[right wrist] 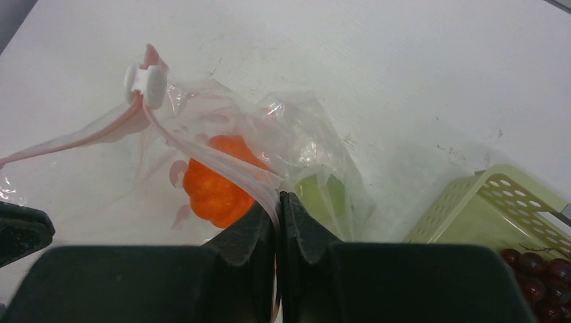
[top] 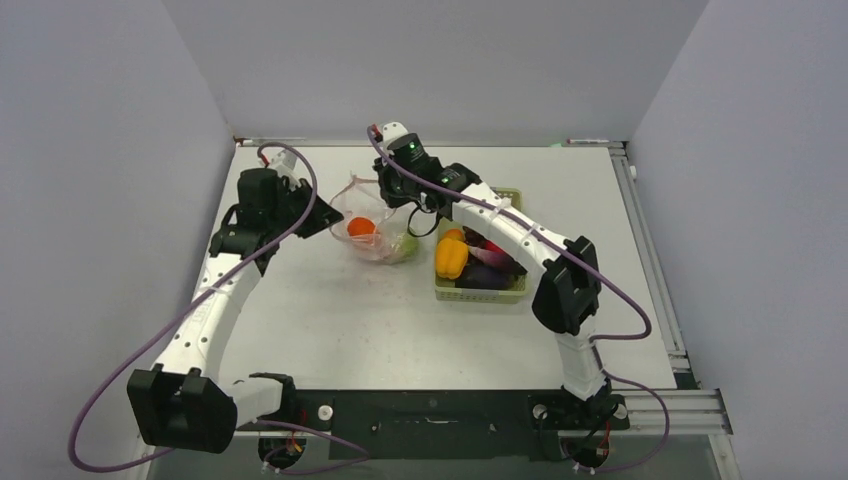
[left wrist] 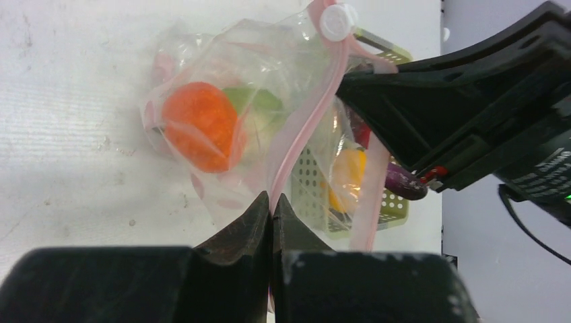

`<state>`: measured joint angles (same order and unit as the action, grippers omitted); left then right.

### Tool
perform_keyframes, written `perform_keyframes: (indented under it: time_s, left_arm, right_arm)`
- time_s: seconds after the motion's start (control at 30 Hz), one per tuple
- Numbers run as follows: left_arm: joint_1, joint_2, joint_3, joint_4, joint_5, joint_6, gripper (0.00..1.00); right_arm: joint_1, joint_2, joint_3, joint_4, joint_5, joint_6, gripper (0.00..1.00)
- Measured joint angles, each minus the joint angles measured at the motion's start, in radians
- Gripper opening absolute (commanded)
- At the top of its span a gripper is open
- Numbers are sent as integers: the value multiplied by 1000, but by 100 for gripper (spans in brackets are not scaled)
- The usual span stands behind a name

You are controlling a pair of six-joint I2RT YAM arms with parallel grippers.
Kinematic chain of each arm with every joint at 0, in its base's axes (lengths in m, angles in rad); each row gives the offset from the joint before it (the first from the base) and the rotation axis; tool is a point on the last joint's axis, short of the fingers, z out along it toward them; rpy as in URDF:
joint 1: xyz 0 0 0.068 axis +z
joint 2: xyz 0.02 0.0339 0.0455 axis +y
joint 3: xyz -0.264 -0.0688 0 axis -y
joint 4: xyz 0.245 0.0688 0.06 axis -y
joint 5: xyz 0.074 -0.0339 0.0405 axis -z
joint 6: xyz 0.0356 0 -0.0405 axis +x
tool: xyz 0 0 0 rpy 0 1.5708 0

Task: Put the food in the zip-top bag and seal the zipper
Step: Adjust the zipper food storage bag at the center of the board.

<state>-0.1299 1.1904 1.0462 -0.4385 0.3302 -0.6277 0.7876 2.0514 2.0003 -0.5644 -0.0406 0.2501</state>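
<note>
We judge loading unfinished: left tool [left wrist: 271, 202] and right tool [right wrist: 277, 202] each clamp the zipper [left wrist: 304, 128] of the zip-top bag [right wrist: 296, 128]; next, one must release and fetch the yellow pepper [top: 451, 258].

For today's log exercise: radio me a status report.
Left gripper, right gripper shut on zipper. Bag holds orange piece, green piece; other food in basket. Right arm over basket.

no readable text, labels, numbers, signs
</note>
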Motion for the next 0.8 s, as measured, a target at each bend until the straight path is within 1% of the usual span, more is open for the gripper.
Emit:
perform_keyframes:
  time_s: [0.2, 0.5, 0.8]
  left_arm:
    - [0, -9, 130, -35, 38, 35, 0]
    - [0, -88, 164, -84, 79, 38, 0]
    - [0, -129, 243, -186, 89, 74, 0]
  right_arm:
    - [40, -66, 0, -11, 18, -14, 5]
    - [157, -198, -4, -34, 88, -43, 5]
    - [170, -229, -47, -26, 105, -43, 5]
